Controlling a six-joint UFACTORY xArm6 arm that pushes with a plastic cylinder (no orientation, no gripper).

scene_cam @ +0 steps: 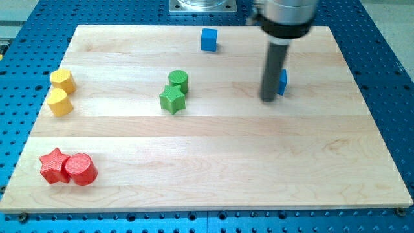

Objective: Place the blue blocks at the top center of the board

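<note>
A blue cube (208, 39) sits near the view's top centre of the wooden board (213, 188). A second blue block (283, 81) is to the right of centre, mostly hidden behind my rod; its shape cannot be made out. My tip (268, 99) is moving low over the board just left of and slightly below this second blue block, touching or almost touching it.
A green cylinder (178, 80) and a green star (173, 99) sit together left of centre. Two yellow blocks (63, 80) (59, 102) are at the left edge. A red star (54, 166) and a red cylinder (80, 169) sit at the bottom left.
</note>
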